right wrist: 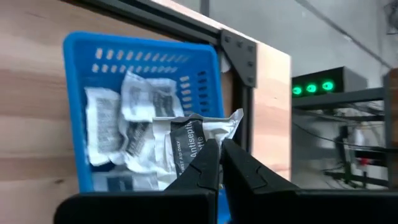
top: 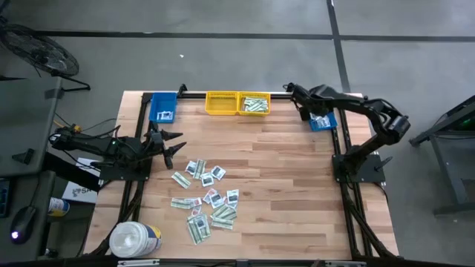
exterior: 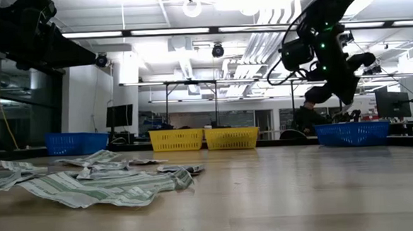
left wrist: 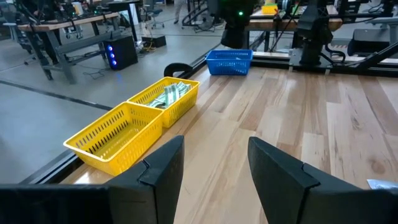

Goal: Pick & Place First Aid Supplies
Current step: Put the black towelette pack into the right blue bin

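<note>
A white tub (top: pixel 135 239) lies at the near left corner of the table (top: pixel 297 185). Beyond it, loose packets (top: pixel 206 199) are scattered over the left-centre boards: long green-white strips mixed with small white squares. In the low view the same packets (exterior: pixel 89 182) sprawl crumpled across the near left.

The left hand (top: pixel 168 145) hovers above the table just past the pile, its fingers (left wrist: pixel 283 177) spread apart and holding nothing. Its wrist view looks toward the far edge, where 2 yellow bins (left wrist: pixel 134 121) stand side by side.

Along that far edge from the left stand a blue bin (top: pixel 164 108) holding a packet, then the yellow bins (top: pixel 237 103), the right one filled with strips (top: pixel 254 105).

The right hand (top: pixel 306 110) hangs over a second blue bin (top: pixel 323 121) at the far right. Its fingers (right wrist: pixel 202 165) are pinched tight on a white packet (right wrist: pixel 196 140) printed "Antiseptic", held above several packets (right wrist: pixel 127 118) lying in that bin (right wrist: pixel 149 53).
</note>
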